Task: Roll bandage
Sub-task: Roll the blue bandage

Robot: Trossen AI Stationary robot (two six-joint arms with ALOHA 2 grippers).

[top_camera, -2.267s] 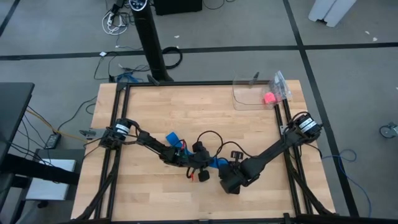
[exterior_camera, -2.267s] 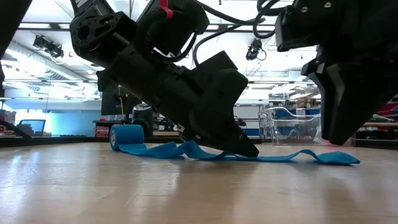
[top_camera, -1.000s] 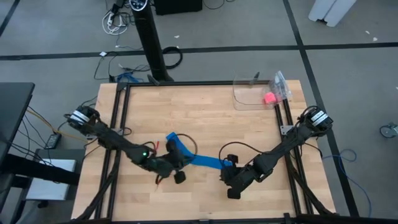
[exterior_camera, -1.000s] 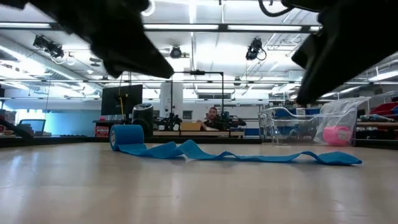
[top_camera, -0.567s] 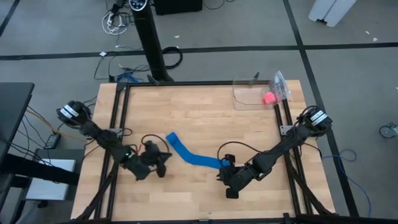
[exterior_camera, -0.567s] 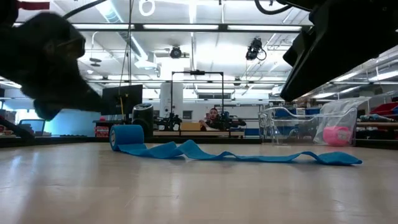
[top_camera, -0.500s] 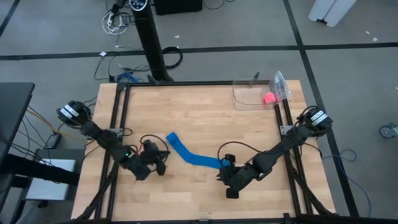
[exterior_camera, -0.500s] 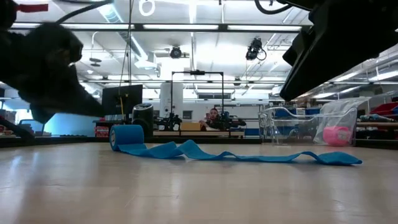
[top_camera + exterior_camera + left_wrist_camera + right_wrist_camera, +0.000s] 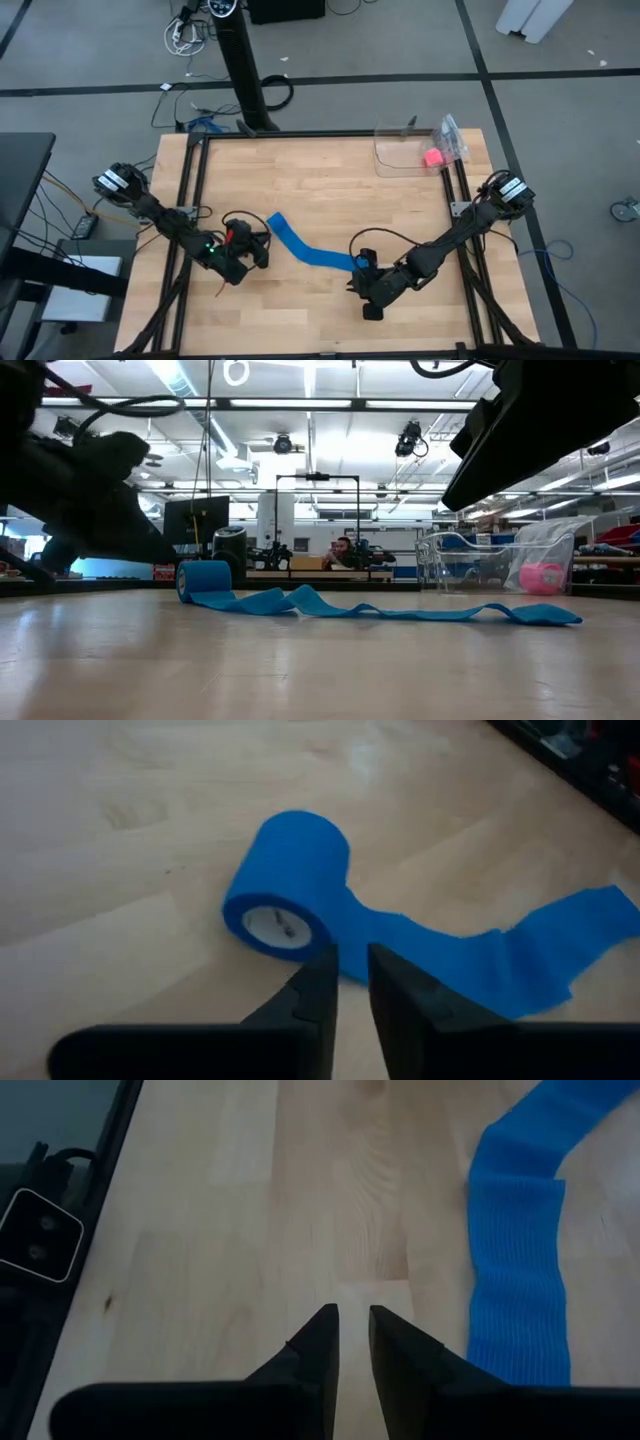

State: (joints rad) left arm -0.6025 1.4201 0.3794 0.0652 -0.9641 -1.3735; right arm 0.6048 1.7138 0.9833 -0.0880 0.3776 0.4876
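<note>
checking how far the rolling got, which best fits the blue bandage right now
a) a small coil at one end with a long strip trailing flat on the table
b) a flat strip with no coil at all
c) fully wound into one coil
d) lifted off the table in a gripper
a: the bandage has a small coil at one end, and its strip trails loose across the wooden table, with neither gripper holding it.

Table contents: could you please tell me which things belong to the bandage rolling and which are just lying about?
Job:
bandage, part coiled
left gripper
right gripper

Lying about:
pink roll
clear container
</note>
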